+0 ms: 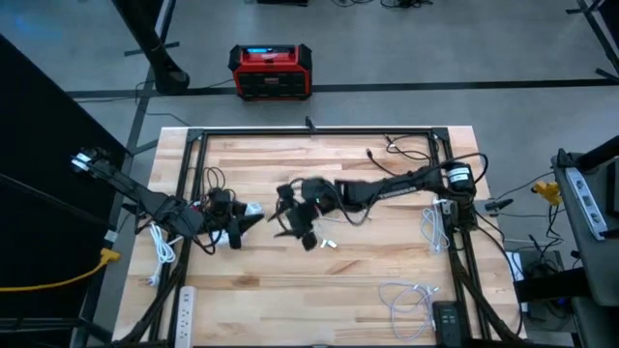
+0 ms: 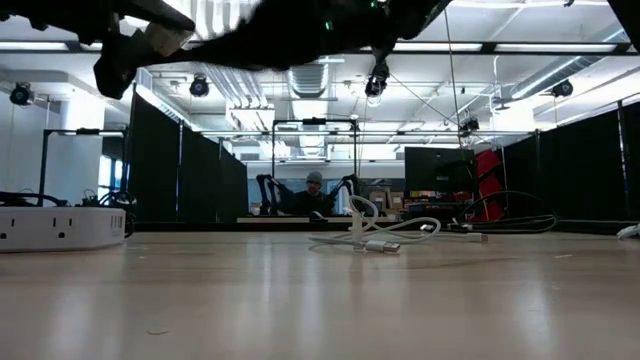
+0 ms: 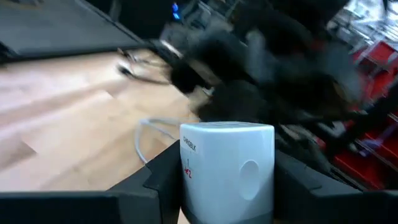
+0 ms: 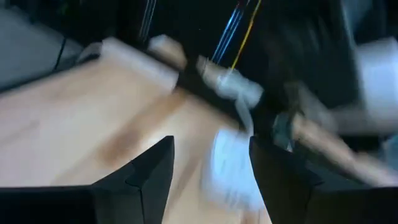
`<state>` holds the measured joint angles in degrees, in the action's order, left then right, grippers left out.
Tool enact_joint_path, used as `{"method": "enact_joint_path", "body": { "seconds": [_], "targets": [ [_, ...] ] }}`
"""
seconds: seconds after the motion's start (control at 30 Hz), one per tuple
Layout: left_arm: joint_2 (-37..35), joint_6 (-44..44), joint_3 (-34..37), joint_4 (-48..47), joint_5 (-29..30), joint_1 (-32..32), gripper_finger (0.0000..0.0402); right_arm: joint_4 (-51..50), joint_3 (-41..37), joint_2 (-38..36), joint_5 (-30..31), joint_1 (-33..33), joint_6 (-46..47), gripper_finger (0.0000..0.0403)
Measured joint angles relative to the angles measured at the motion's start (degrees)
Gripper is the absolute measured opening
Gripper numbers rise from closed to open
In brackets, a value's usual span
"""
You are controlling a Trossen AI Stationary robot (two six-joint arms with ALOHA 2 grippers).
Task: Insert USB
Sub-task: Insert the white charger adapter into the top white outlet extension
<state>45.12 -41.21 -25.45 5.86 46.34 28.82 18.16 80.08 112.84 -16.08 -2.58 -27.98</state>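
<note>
Near the middle of the wooden table [image 1: 387, 266], we see both arms reaching toward one another. The left gripper [image 3: 227, 186] holds a white charger block [image 3: 227, 165] between its two fingers, clamped on the block's sides so that one face points outward toward the right arm; we judge this pose presents the socket for the plug, though no socket can be made out. From above, the block [image 1: 250, 210] shows as a pale patch at the tip of the left arm, left of the table's middle.

The right gripper [image 4: 211, 177] hangs just right of that block, over the table's middle. Its fingers stand apart with bare tabletop and a pale blurred shape showing between them; we cannot tell whether anything is pinched there. A small white piece [image 1: 328, 244], possibly a plug end, lies on the table just beside the right gripper; what it is we cannot say.

Spare white cables [image 1: 411, 298] lie coiled toward the table's near right corner, and a white power strip [image 1: 185, 307] sits at its near left edge, both well apart from the block. We judge the insertion not yet made.
</note>
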Motion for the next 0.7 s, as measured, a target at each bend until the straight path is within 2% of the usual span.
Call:
{"method": "enact_joint_path", "body": {
  "seconds": [0.2,0.33,0.43,0.57,0.7],
  "targets": [
    [-0.7,6.1,0.0,6.0,3.5,0.0,0.0158,19.6,-2.9,3.9,15.8,-4.6,-0.7,0.0148],
    [-0.9,10.3,-0.1,11.0,3.8,0.0,0.0158,32.6,-2.9,7.1,16.8,-4.6,7.1,0.0098],
    [-0.9,12.0,-0.1,12.5,3.9,0.0,0.0158,40.9,-2.0,10.2,17.6,-4.6,9.6,0.0055],
    [-1.0,12.2,-0.1,12.5,4.4,0.0,0.0158,42.3,2.0,13.3,17.6,-4.9,11.5,0.0007],
    [-1.0,12.2,-0.1,12.5,5.3,0.0,0.0158,41.9,5.8,16.0,18.1,-5.3,11.2,0.0009]
  ]
}}
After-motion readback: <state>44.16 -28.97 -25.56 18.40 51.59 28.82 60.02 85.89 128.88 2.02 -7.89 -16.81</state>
